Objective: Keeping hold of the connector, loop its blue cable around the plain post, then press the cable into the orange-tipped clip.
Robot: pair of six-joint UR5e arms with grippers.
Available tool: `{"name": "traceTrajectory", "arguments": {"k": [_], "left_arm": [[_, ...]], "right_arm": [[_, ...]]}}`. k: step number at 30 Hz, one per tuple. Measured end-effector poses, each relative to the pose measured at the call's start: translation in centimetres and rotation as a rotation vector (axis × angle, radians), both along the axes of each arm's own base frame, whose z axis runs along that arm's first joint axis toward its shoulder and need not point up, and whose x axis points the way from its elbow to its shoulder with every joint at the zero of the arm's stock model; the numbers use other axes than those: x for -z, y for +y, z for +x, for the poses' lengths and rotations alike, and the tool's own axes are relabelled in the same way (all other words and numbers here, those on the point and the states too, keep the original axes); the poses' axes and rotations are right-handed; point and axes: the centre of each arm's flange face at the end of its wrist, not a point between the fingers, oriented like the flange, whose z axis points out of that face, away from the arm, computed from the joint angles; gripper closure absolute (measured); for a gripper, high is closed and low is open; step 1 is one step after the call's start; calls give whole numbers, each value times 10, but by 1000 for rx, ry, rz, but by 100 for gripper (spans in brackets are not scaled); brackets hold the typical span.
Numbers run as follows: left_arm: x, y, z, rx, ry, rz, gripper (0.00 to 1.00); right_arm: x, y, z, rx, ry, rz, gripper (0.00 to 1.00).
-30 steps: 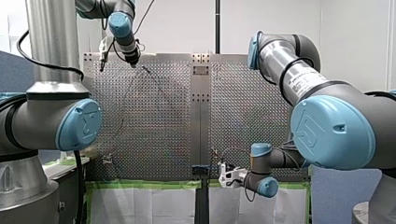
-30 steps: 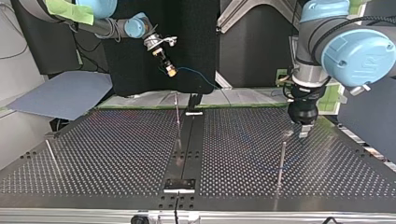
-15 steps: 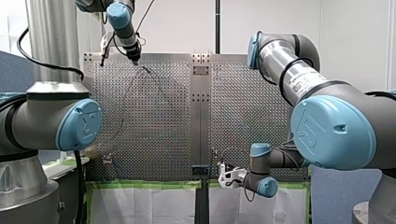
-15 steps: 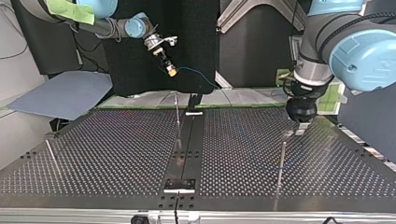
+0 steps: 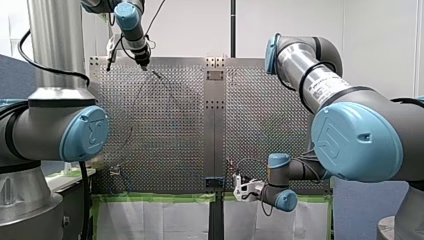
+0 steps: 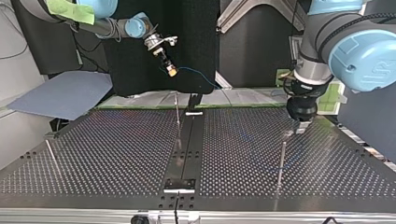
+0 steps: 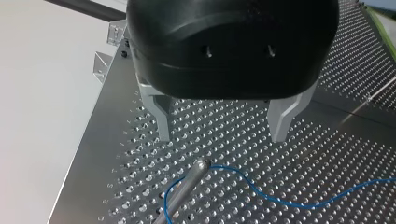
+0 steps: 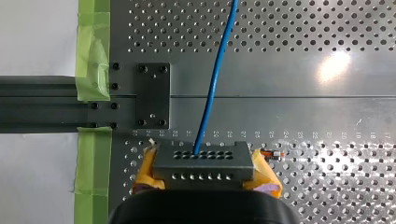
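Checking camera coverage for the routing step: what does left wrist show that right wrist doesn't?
Left wrist only: my left tool, open and empty, with a plain post ahead of it and the blue cable bending past the post. Right wrist only: my right tool, its yellow pads shut on the connector where the cable leaves it; green tape and a black plate at the table's edge. Both: the blue cable and the perforated table.
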Motion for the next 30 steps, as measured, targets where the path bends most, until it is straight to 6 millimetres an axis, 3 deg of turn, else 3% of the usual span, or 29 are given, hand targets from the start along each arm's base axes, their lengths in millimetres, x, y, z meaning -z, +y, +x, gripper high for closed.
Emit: {"name": "traceTrajectory", "arguments": {"k": [13, 30], "left_arm": [[-1, 9, -2, -107, -4, 26, 0], [-1, 8, -3, -113, -5, 30, 0]], "right_arm": [[0, 1, 1, -2, 0, 0, 100], [0, 1, 2, -4, -1, -3, 100]]}}
